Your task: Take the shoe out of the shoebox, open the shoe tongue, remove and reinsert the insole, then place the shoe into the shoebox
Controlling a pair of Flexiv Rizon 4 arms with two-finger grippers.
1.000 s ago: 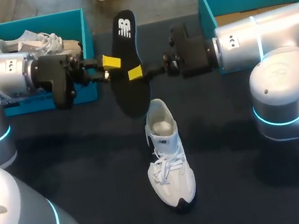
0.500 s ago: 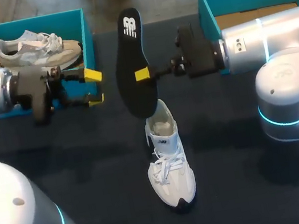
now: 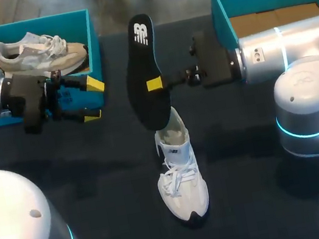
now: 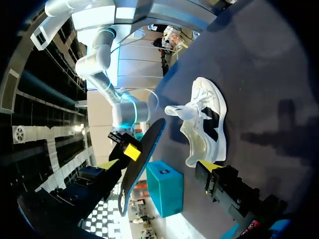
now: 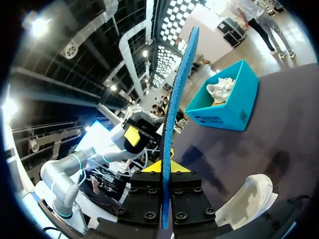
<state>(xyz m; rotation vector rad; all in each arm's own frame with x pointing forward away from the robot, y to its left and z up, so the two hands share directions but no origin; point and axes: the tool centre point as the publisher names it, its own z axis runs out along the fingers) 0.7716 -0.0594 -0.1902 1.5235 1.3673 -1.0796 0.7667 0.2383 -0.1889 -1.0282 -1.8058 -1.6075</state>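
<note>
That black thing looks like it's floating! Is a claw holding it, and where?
Yes, the right claw pinches the insole around its middle; the left claw holds nothing.

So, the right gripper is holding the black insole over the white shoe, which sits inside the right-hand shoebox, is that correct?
Not quite. The right gripper holds the black insole over the white shoe, but the shoe stands on the table, not inside the right-hand shoebox, as the head view shows.

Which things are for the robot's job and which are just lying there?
For the job: insole, white shoe, probably the empty box.
Just lying about: left box, grey shoe inside it.
</note>
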